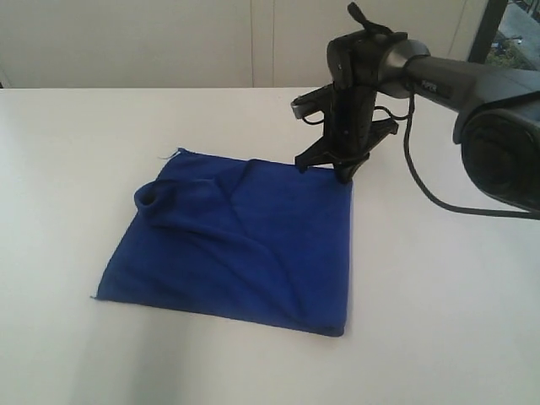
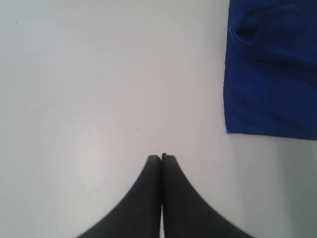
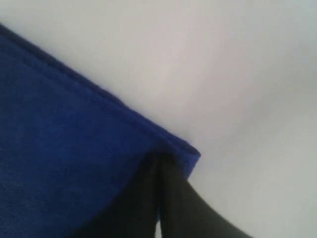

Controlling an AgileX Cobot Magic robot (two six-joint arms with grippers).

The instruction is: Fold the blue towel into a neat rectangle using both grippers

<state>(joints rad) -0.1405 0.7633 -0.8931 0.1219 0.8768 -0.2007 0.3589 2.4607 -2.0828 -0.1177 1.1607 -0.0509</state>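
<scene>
The blue towel (image 1: 245,245) lies on the white table, doubled over into a rough rectangle, with a raised hump (image 1: 156,198) near its far left corner and a crease running across it. My right gripper (image 1: 342,175) points down at the far right corner, jaws shut on the cloth there; in the right wrist view the towel's corner (image 3: 190,151) wraps round the closed tips of the right gripper (image 3: 159,157). My left gripper (image 2: 161,156) is shut and holds nothing. It hovers over bare table, apart from the towel's edge (image 2: 233,99). The left arm is outside the exterior view.
The white table (image 1: 439,295) extends on all sides of the towel. A black cable (image 1: 422,186) hangs from the right arm and loops toward the table right of the towel. A pale wall stands behind the table's far edge.
</scene>
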